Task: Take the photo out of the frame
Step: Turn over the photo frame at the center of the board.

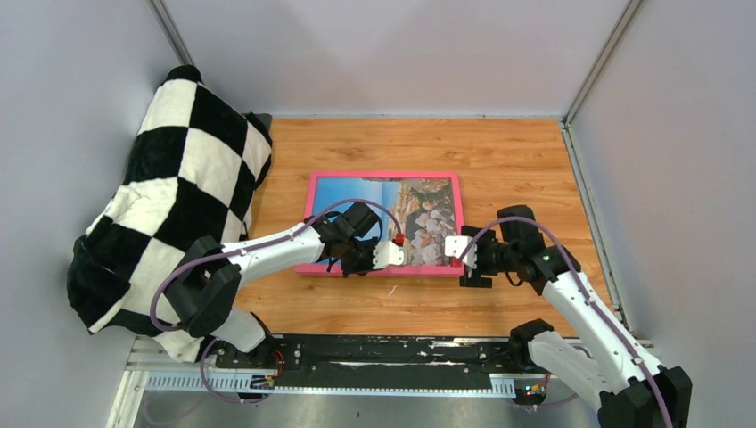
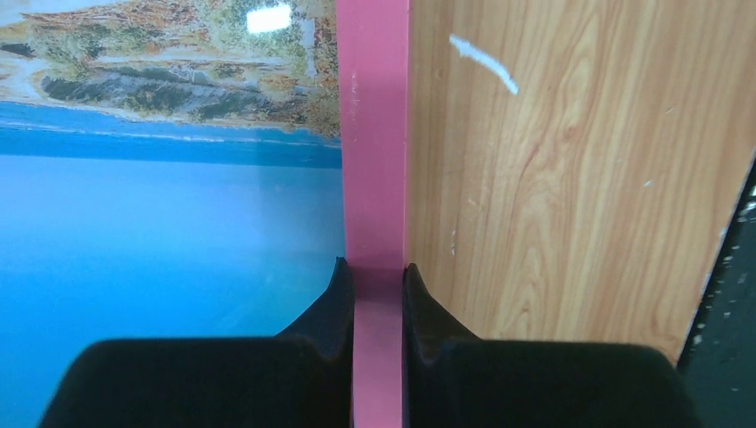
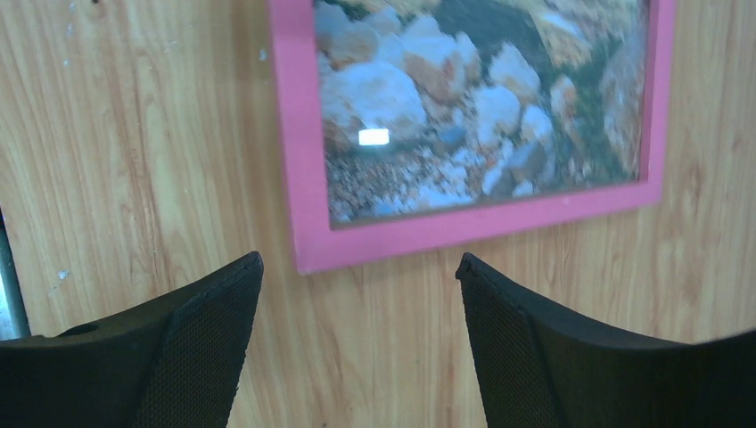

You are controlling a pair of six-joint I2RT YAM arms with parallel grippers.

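Observation:
The frame (image 1: 383, 175), with a narrow pink border, lies flat on the wooden table with the photo (image 1: 357, 201) of blue sea and pale rocks inside it. My left gripper (image 1: 385, 264) is shut on the frame's near border. In the left wrist view my gripper (image 2: 374, 272) has one finger (image 2: 334, 308) on the photo (image 2: 160, 223) side of the frame's border (image 2: 374, 134) and the other on the table side. My right gripper (image 1: 459, 254) is open and empty just off the frame's near right corner. In the right wrist view that gripper (image 3: 357, 267) faces the frame's corner (image 3: 301, 178) and the rocky part of the photo (image 3: 464, 98).
A black-and-white checkered cloth (image 1: 178, 196) is heaped at the left, against the wall and close to the frame's left side. A small white scrap (image 1: 390, 290) lies on the wood near the frame's near edge. A black rail (image 1: 374, 352) runs along the table's near edge.

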